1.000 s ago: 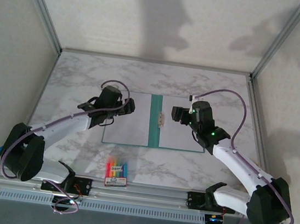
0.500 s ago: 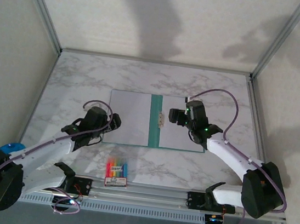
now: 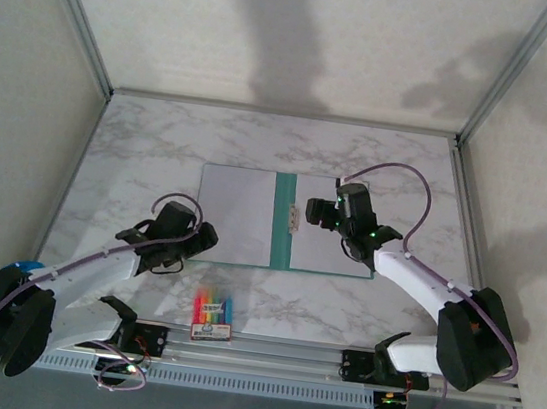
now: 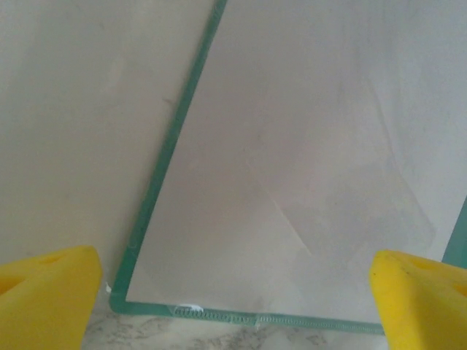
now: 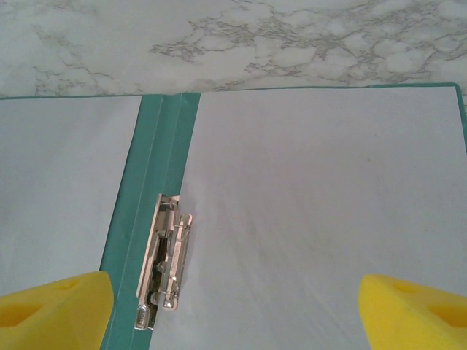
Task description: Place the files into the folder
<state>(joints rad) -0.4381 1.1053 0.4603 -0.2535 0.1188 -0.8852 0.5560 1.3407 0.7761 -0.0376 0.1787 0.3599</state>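
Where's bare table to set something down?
Bare table: far strip between the folder and back wall; near strip right of the crayon box. Crowded: left gripper at folder's near-left corner, right gripper by its clip.

the right arm covers part of the folder's right edge; the crayon box print is unreadable.

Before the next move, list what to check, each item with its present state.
1. The folder lies open and flat: ok.
2. The left sheet sits inside the folder's border: ok.
3. The right sheet is held under the clip: cannot tell.
4. The left gripper is open and empty, at the folder's near left corner: ok.
5. The right gripper is open and empty, over the right sheet: ok.
6. The crayon box lies apart from the folder: ok.
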